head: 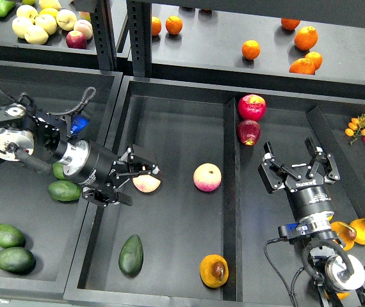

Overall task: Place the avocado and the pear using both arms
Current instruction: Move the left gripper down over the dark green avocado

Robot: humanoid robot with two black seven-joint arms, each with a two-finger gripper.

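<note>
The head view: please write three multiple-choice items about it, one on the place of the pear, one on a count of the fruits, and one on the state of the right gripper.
1. Where does the pear lie?
A. at the near edge of the middle bin, right of the avocado
B. on the upper shelf among the oranges
C. between the fingers of the left gripper

2. How many red apples lie at the far end of the divider between the middle and right bins?
A. none
B. two
C. five

3. What is the state of the right gripper?
A. shut on the pear
B. shut on a chilli
C. open and holding nothing

Key: 1 A, the pear rests by the front wall, beside the dark avocado. 2 B, two red apples sit one behind the other. 3 C, its fingers stand apart with only bin floor between them.
</note>
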